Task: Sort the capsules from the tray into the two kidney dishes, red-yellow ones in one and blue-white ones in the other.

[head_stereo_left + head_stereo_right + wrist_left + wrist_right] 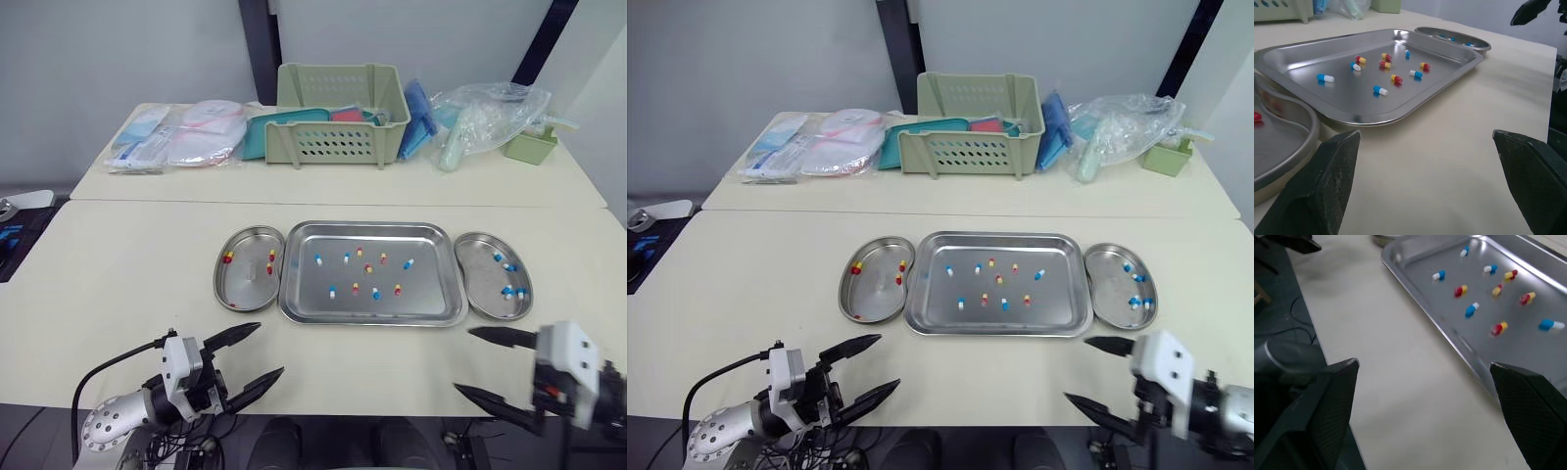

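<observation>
- The tray [431, 297] lies in the middle of the pale table [127, 284], with one kidney dish touching or just beside each of its short sides.
- Loose capsules [368, 267] are scattered across the tray floor, a mix of red-yellow and blue-white, none of them touching another.
- The left kidney dish [245, 286] holds a few red-yellow capsules [227, 258], most of them near its far rim.
- The right kidney dish [478, 279] holds several blue-white capsules [507, 291].
- The left gripper [270, 349] hovers over the near edge of the table, in front of the left dish. Its two black fingers [1322, 196] are spread wide with nothing between them, and they point toward the tray's near left corner.
- The right gripper [463, 360] hovers at the near edge in front of the right dish. Its jaws are also wide apart and empty, with the tips pointing inward toward the left gripper.
- Every capsule lies beyond both sets of jaws. In the left wrist view the tray's rim sits between and past the fingertips, and in the right wrist view the tray's near corner lies ahead of the open jaws.
- On a second table behind stand a green basket [338, 117] and some packaged supplies.
</observation>
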